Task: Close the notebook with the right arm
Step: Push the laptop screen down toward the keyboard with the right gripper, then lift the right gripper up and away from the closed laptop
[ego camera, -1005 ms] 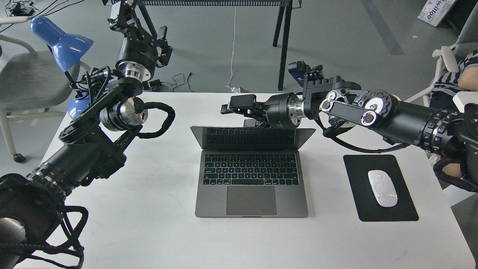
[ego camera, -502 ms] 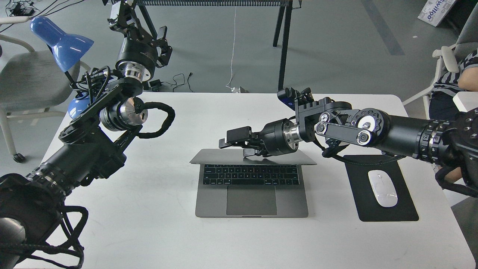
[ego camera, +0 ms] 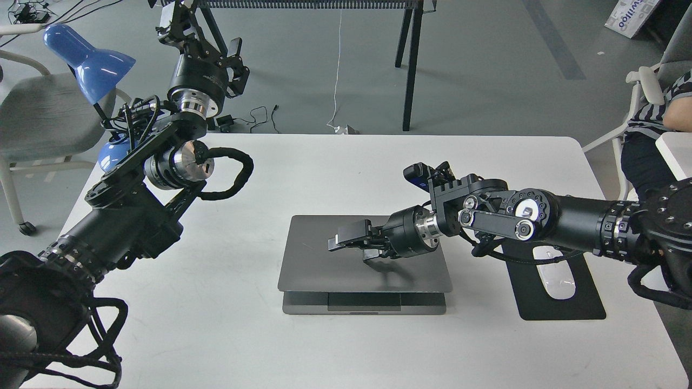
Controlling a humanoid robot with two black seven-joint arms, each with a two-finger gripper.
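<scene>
Laptop [ego camera: 346,259] lid, smooth grey metal with rounded corners, is tipped almost flat over its base near the middle of the white desk [ego camera: 216,335], a little toward the near edge. A thin strip of the base and the front of the trackpad shows beneath the lid's front edge, so it is not fully shut.

Right gripper [ego camera: 346,244] lies low across the lid, reaching in from the right edge of the desk. Its two flat black fingers are wide open with nothing between them; the lower one is on or just above the metal, and which of the two I cannot tell. Behind it the right arm [ego camera: 540,221] is black and jointed, with a silver collar at the wrist, white round caps and a small blue-faced module on top.

Beside the laptop's right edge lies a matte black mouse pad [ego camera: 584,302] with a glossy white mouse [ego camera: 557,281] on it, both partly under the arm. Bare desk runs wide to the left of the laptop and along the far edge.

Left arm [ego camera: 135,216] rises over the far left corner, its gripper [ego camera: 175,21] held high beyond the desk; its fingers are wide open and empty. A blue lamp [ego camera: 89,59] stands at that corner.
</scene>
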